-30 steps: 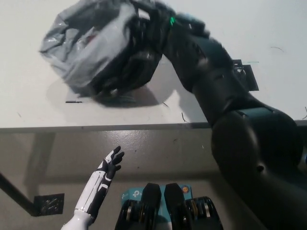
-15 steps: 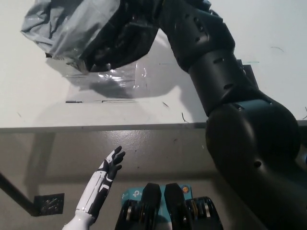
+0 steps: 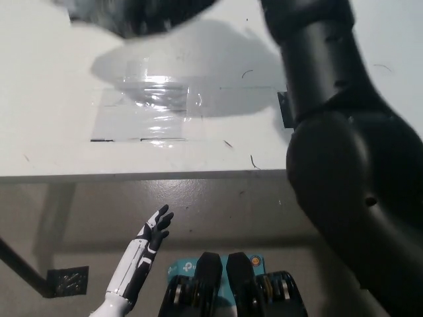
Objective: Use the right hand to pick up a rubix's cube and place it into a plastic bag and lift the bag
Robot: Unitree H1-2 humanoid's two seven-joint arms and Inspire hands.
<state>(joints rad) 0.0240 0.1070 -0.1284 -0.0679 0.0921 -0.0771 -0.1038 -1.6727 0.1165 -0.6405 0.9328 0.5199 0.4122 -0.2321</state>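
Desk mostly open, right side blocked

The black right arm (image 3: 344,152) fills 3 to 5 o'clock; the lifted bag (image 3: 142,13) hangs at 12; a taped clear sheet (image 3: 149,112) lies flat on the desk (image 3: 46,92) at centre.

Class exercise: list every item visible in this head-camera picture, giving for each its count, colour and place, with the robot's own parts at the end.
plastic bag: one, grey and dark, mostly cut off at the top edge, raised above its shadow
clear plastic sheet: one, glossy transparent, flat on the table
table: one, white, upper half of the picture
floor plate: one, dark, lower left
left hand: white, open, resting below the table edge
right arm: black, rising at right; hand out of view
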